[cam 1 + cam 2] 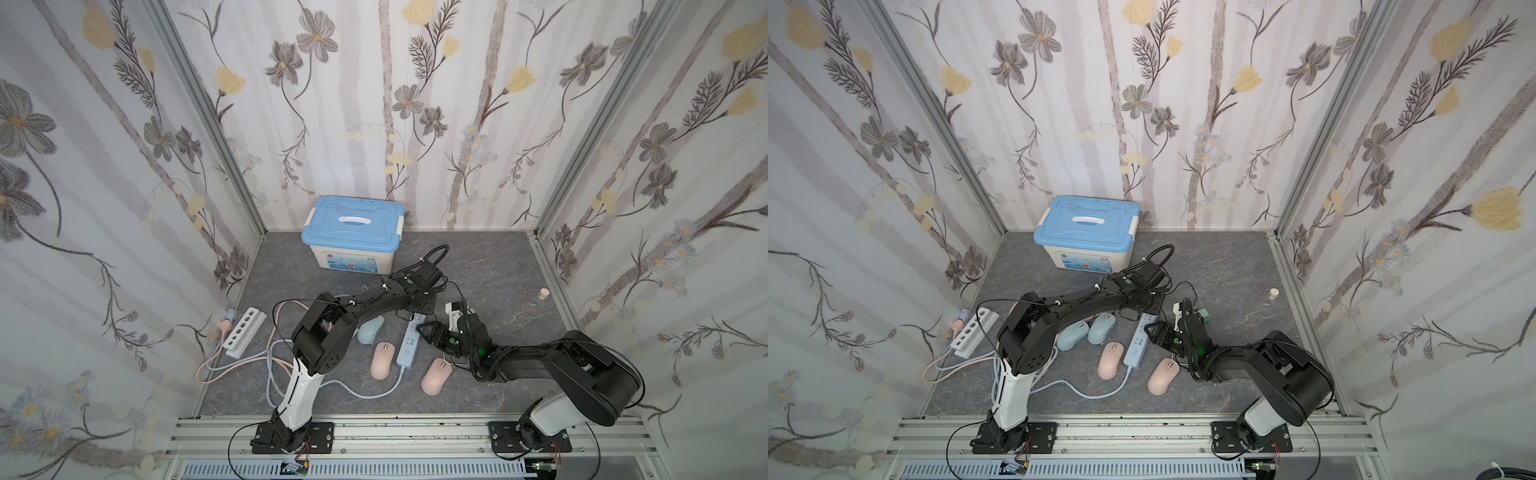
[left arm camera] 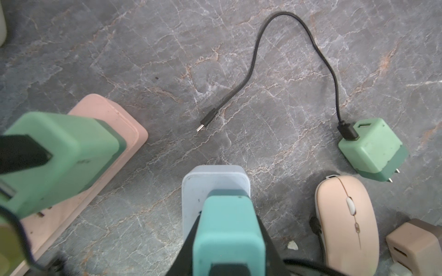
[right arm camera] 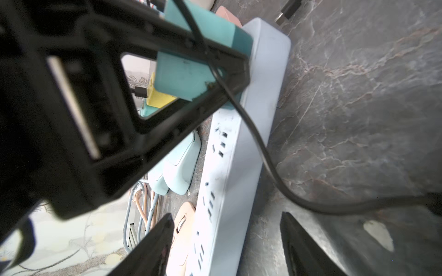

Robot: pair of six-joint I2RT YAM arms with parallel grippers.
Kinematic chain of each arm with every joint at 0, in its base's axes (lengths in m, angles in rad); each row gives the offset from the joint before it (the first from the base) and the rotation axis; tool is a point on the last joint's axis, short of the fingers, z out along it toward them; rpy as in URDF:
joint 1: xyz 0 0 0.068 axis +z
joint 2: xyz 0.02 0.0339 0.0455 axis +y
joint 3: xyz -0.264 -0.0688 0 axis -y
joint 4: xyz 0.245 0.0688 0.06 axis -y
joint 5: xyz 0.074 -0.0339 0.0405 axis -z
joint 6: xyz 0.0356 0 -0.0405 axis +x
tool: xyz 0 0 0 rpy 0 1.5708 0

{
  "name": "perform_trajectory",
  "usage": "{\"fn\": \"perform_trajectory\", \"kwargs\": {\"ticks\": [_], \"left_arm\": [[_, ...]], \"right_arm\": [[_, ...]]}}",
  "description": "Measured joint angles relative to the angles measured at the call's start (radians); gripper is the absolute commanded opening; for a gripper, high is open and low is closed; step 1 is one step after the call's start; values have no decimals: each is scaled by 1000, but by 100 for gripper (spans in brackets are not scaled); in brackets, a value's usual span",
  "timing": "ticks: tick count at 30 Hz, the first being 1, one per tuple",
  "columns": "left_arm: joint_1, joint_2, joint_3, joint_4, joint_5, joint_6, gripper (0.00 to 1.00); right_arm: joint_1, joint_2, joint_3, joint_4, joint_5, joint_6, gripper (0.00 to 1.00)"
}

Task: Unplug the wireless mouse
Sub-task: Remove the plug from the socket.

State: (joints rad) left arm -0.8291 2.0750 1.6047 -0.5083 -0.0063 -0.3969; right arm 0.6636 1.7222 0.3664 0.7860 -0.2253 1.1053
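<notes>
A teal charger point(image 2: 227, 229) is plugged into the far end of the pale blue power strip point(image 1: 409, 351). My left gripper point(image 2: 228, 215) is shut on its two sides, seen from the right wrist as black fingers point(image 3: 215, 78) clamping the charger point(image 3: 191, 71). A black cable point(image 3: 263, 153) runs from the charger off to the right. A pink mouse point(image 2: 346, 222) lies beside the strip. My right gripper point(image 3: 229, 239) is open, its fingers on either side of the strip point(image 3: 239, 167), touching nothing.
Another pink mouse point(image 1: 381, 359) and two blue mice point(image 1: 1073, 334) lie left of the strip. A loose green charger point(image 2: 373, 148) with black cable, a green charger point(image 2: 59, 155) on a pink strip, a white strip point(image 1: 244, 332) and a blue-lidded box point(image 1: 353, 232) are around.
</notes>
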Motion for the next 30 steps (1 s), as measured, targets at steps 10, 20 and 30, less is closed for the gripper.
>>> {"fn": "perform_trajectory", "kwargs": {"ticks": [10,20,30], "left_arm": [[0,-6,5,-1,5,-12,0],[0,-21,5,-1,7,-34,0],[2,-26,16,-19,0,-49,0]], "right_arm": [[0,108,-18,186,-18,88,66],[0,159,-4,310,-18,117,52],[1,204,-5,360,-6,137,31]]}}
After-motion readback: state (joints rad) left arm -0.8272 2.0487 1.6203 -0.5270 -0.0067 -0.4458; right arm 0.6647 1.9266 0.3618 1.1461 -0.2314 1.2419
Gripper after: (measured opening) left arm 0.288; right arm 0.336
